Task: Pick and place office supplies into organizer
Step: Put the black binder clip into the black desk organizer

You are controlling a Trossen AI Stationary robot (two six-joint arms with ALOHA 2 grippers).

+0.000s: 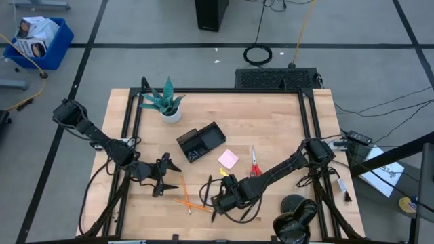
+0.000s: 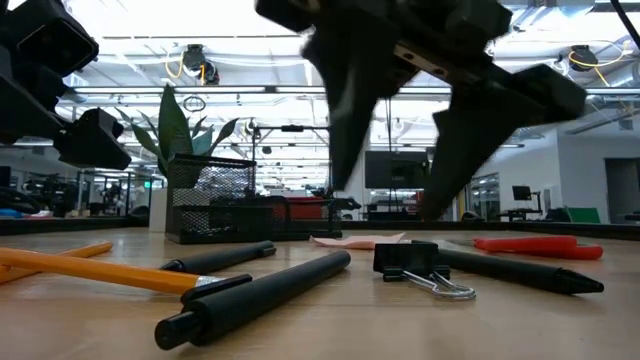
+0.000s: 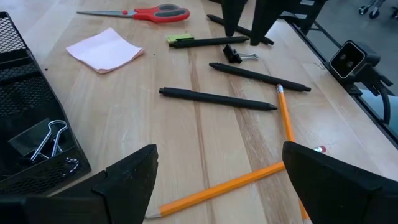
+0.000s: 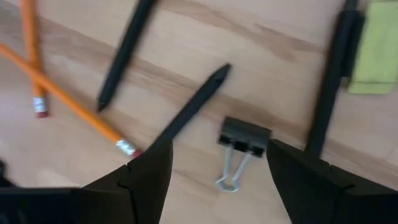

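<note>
Black binder clip (image 4: 244, 138) on the tabletop (image 1: 271, 129), directly below right end effector (image 4: 214, 168), spread wide and empty. Light, rigid, small; best pinched across the folded steel body, not the springy wire loops. Pens (image 4: 193, 106) close on either side, little clearance. Left end effector (image 3: 214, 180) also wide, empty, over orange pencils (image 3: 283, 115). Mesh organizer (image 1: 201, 142) well apart, open path.
</note>
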